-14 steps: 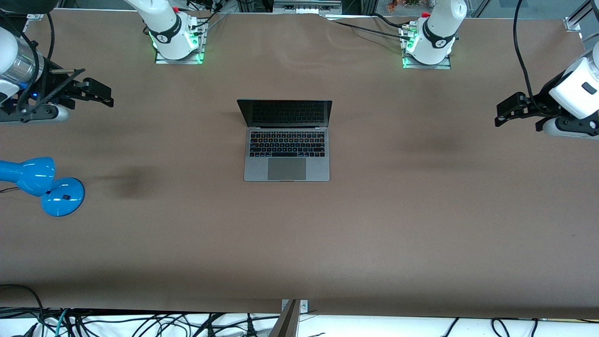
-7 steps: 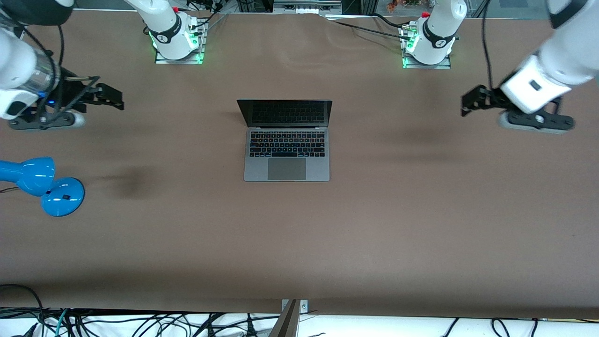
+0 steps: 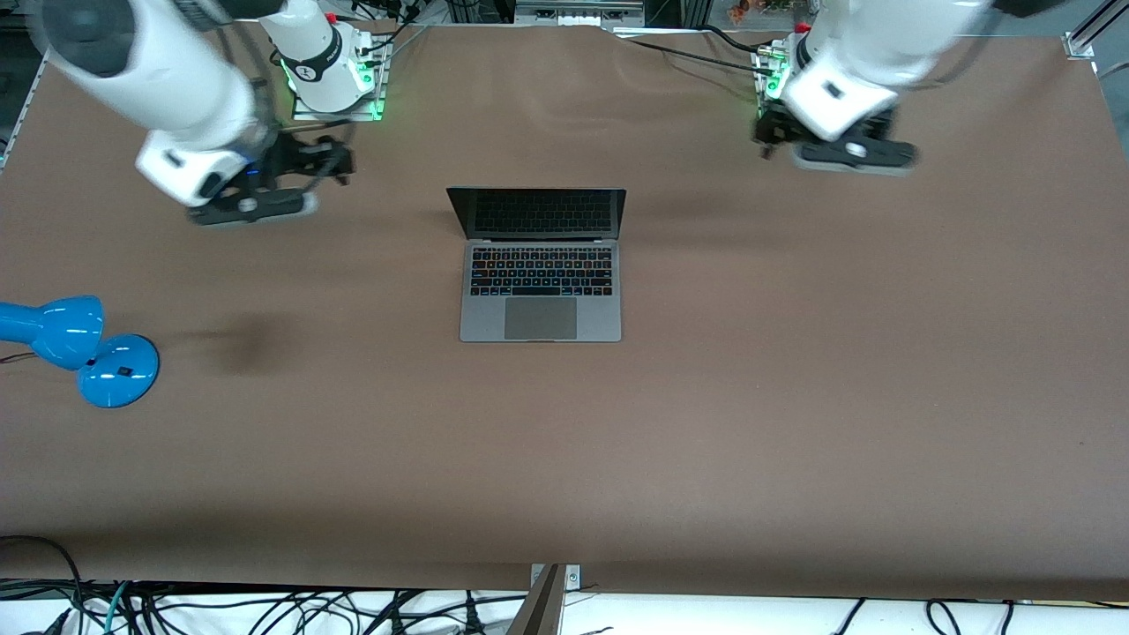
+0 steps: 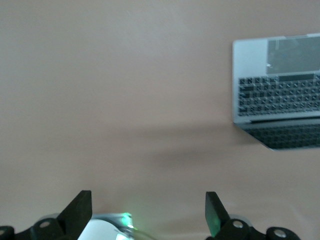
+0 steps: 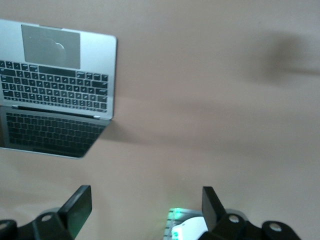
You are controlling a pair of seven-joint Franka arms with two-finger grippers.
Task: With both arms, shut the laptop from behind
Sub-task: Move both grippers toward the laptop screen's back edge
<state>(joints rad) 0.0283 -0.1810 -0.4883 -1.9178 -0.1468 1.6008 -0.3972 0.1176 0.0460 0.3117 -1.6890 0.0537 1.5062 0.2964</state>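
Note:
The laptop (image 3: 540, 300) stands open in the middle of the table, its dark screen upright and its trackpad toward the front camera. It also shows in the left wrist view, laptop (image 4: 276, 90), and in the right wrist view, laptop (image 5: 57, 85). My right gripper (image 3: 338, 164) hangs open over bare table between the right arm's base and the laptop, holding nothing. My left gripper (image 3: 766, 139) hangs open and empty over the table beside the left arm's base. Both wrist views show the wide gaps: left gripper (image 4: 148, 212), right gripper (image 5: 145, 207). Neither gripper touches the laptop.
A blue desk lamp (image 3: 84, 346) lies at the right arm's end of the table. The right arm's base (image 3: 331, 75) and the left arm's base (image 3: 804, 93), both lit green, stand along the table's edge farthest from the front camera. Cables hang below the nearest edge.
Both arms have swung in from the table's ends toward the laptop and their own bases. The laptop has not moved and its lid stands as before.

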